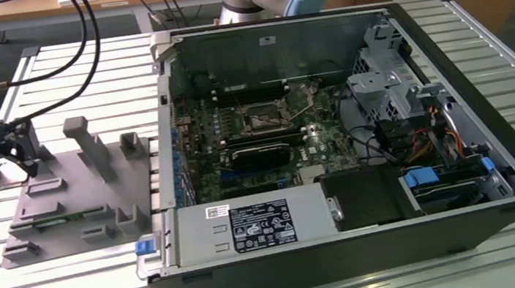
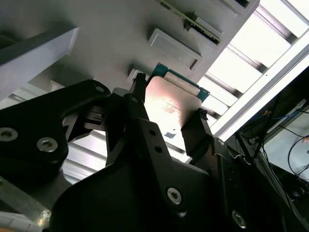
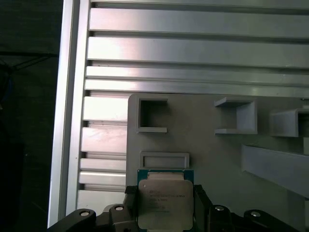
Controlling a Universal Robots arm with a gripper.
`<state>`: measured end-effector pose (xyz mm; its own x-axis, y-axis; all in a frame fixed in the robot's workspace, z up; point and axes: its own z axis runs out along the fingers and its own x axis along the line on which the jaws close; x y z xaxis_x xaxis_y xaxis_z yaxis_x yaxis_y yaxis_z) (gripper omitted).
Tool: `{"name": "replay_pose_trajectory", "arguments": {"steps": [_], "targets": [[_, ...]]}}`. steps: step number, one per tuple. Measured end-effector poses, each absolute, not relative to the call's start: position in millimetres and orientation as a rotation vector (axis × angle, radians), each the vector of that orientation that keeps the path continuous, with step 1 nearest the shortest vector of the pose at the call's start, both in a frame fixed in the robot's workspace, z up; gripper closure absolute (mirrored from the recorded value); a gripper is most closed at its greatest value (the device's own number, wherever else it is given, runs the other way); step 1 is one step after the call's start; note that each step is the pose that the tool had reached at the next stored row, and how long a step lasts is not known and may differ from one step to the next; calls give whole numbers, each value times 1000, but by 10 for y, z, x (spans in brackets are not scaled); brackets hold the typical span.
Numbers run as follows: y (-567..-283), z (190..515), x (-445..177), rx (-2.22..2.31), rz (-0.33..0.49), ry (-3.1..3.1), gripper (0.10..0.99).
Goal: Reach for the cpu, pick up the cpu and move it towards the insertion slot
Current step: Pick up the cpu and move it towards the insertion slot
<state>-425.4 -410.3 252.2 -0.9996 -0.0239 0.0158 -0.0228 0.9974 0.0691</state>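
The end effector (image 3: 165,193) is closed on the chip (image 3: 165,203), with a dark finger (image 3: 130,208) pressed against each of two opposite edges in both wrist views. The chip's edge nearest the wrist is cut off by the first wrist view's frame. Directly beneath the end effector lies the grey fixture (image 1: 78,203). Whether the chip rests on it or hangs just clear is hard to tell. In the exterior view the chip is tucked between the fingers and shows as a bright, flat plate. The socket (image 1: 262,119) sits well away from the end effector, inside the open computer case (image 1: 459,185) on the slatted counter (image 1: 61,65).
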Motion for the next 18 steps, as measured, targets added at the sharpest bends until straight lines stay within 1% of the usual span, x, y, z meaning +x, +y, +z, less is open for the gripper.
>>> {"name": "replay_pose_trajectory", "arguments": {"steps": [18], "targets": [[-4102, 2600, -4254, 37, -108, -3123, 541]]}}
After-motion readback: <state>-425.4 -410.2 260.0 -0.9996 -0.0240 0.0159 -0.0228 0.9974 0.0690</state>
